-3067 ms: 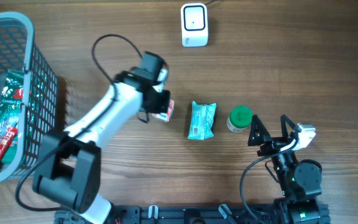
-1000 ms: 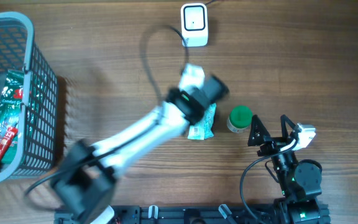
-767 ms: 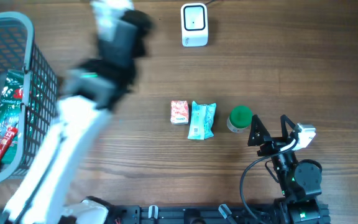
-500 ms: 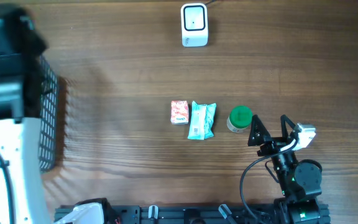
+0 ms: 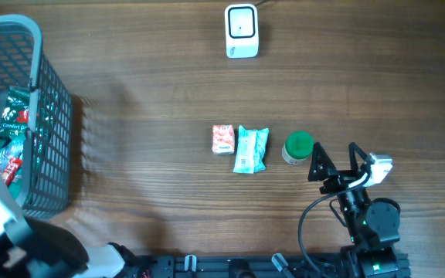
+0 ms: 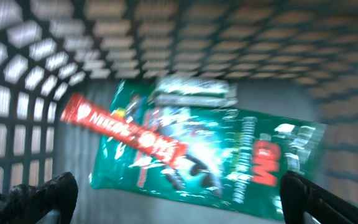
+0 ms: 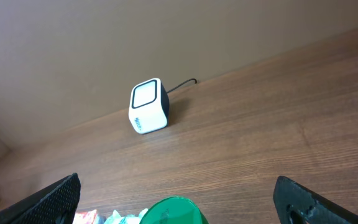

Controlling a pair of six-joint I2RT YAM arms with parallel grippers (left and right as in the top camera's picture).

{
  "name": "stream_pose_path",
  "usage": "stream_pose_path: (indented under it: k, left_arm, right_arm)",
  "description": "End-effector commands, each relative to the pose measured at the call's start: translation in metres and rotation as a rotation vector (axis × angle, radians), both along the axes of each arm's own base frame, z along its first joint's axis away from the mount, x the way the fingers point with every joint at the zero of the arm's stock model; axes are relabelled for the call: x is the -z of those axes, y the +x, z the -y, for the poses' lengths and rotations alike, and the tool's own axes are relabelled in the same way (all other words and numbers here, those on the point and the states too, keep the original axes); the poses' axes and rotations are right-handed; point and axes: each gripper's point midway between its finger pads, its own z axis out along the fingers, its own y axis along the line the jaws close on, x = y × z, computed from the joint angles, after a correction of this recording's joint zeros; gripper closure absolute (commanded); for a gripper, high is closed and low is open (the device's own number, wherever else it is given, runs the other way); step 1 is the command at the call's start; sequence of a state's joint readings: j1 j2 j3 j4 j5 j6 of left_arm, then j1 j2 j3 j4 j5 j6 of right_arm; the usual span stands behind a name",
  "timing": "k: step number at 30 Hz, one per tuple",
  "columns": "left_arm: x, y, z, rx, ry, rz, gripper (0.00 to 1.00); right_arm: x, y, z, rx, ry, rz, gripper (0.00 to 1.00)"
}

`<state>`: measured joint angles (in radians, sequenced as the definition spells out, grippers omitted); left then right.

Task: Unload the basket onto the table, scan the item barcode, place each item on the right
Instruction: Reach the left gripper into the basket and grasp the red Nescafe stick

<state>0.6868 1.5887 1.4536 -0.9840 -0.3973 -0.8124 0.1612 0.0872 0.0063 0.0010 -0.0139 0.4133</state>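
Note:
Inside the grey basket (image 5: 55, 116) at the left lie a green packet (image 6: 229, 155) and a red bar (image 6: 123, 127), both blurred in the left wrist view. My left gripper (image 6: 179, 186) hangs open over them, holding nothing. The white barcode scanner (image 5: 241, 31) stands at the table's far edge, and it is also in the right wrist view (image 7: 149, 106). A small red carton (image 5: 222, 139), a teal packet (image 5: 251, 148) and a green-lidded tub (image 5: 298, 147) lie in a row mid-table. My right gripper (image 5: 337, 166) rests open just right of the tub.
The basket's mesh walls surround the left gripper on all sides. The scanner's cable (image 7: 182, 84) runs off behind it. The green lid (image 7: 173, 211) sits just left of the right gripper's fingers.
The left arm left the red carton beside the teal packet, swung fast across to the basket at the left, and its jaws opened wide. The right arm has not moved.

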Motion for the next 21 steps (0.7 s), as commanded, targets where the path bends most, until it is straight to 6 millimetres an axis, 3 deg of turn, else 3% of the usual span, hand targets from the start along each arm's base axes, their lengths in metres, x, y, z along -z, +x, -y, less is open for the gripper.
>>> stream_pose_path:
  k: [1, 3, 9, 15, 21]
  left_arm:
    - [0.050, -0.018, -0.003, -0.187, -0.100, -0.002, 0.22]
    - [0.067, -0.024, -0.004, -0.253, -0.124, -0.005, 0.30]
    - [0.113, -0.044, -0.004, -0.435, -0.151, 0.036, 0.36]
    - [0.138, -0.054, -0.007, -0.463, -0.137, 0.060, 0.39]
    - [0.148, -0.056, -0.010, -0.470, -0.120, 0.082, 0.40]
  right_arm:
    - [0.000, 0.000, 0.001, 0.008, -0.018, 0.005, 0.00]
    - [0.000, 0.000, 0.001, 0.008, -0.018, 0.005, 0.00]
    - [0.000, 0.000, 0.001, 0.008, -0.018, 0.005, 0.00]
    - [0.000, 0.000, 0.001, 0.008, -0.018, 0.005, 0.00]
    - [0.000, 0.000, 0.001, 0.008, -0.018, 0.005, 0.00]
